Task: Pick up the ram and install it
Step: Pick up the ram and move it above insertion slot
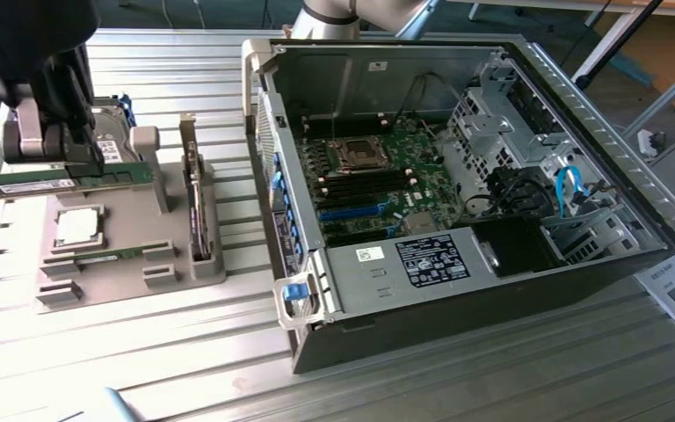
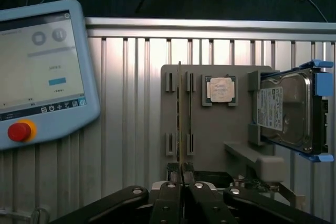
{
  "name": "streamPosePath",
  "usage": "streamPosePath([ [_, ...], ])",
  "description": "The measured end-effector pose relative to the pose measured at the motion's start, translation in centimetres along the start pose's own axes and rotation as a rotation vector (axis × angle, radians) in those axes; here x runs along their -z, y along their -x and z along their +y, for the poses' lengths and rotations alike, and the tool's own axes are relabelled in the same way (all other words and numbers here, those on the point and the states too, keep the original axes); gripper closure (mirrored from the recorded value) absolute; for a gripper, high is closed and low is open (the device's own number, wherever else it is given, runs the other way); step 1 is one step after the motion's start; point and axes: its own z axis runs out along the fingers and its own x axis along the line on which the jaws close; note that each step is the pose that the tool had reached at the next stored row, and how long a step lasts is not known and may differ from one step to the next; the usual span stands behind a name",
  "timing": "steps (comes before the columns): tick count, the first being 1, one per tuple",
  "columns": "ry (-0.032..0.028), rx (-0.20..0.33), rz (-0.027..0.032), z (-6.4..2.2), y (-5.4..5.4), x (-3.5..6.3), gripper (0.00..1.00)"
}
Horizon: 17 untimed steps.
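Gripping the ram (image 1: 32,185) tight in the pincer (image 1: 74,167), over the grey holder (image 1: 138,281) beneath. Only a narrow strip of open table (image 1: 243,352) from holder across to the computer case (image 1: 619,141); ram's end cut off at the exterior view's left.

Nothing printed here can be read. The ram (image 1: 56,183) carries a white label (image 1: 31,186) with print too fine to make out. The hard drive (image 2: 283,111) bears a white label with illegible dark lines. On the power supply (image 1: 367,281) sits a black label (image 1: 431,261) with white print, and a small white sticker (image 1: 368,253) at its nine o'clock. The pendant screen (image 2: 39,61) shows blurred text.
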Motion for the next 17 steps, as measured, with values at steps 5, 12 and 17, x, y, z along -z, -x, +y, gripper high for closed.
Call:
streamPosePath([
  [5,0.0043,0.000,0.0000,-0.69,-0.1,0.23,0.88],
  [12,0.0118,0.000,0.0000,-2.04,-0.3,0.63,0.88],
  [17,0.0123,0.000,-0.0001,-2.79,-0.4,0.90,0.88],
])
